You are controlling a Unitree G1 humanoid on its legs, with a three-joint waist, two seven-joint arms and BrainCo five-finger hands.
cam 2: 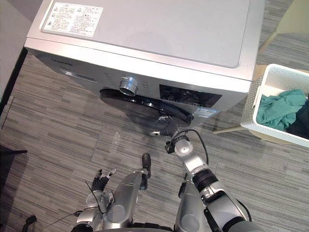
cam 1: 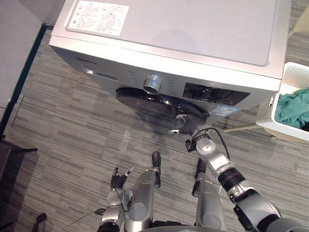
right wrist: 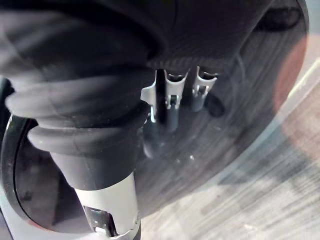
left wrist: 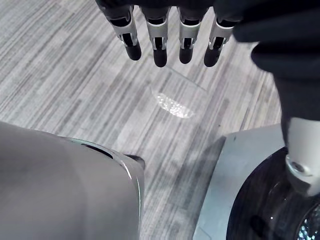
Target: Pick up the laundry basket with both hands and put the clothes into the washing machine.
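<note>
The silver washing machine (cam 1: 193, 29) stands in front of me, its round dark door (cam 1: 154, 104) facing me. My right hand (cam 1: 187, 126) reaches to the door's right edge. In the right wrist view its fingers (right wrist: 170, 107) lie fairly straight against the dark glass, holding nothing. My left hand (cam 1: 118, 180) hangs low over the carpet, fingers (left wrist: 160, 42) straight and empty. To the machine's right stands the white perforated laundry basket (cam 1: 270, 111) with teal clothes (cam 1: 295, 107) inside, apart from both hands.
A silver dial (cam 1: 152, 84) sits on the machine's front above the door. The basket rests on a beige support (cam 2: 289, 19) by the machine's right side. Dark furniture (cam 1: 7, 150) stands at the far left on the striped grey carpet (cam 1: 72, 125).
</note>
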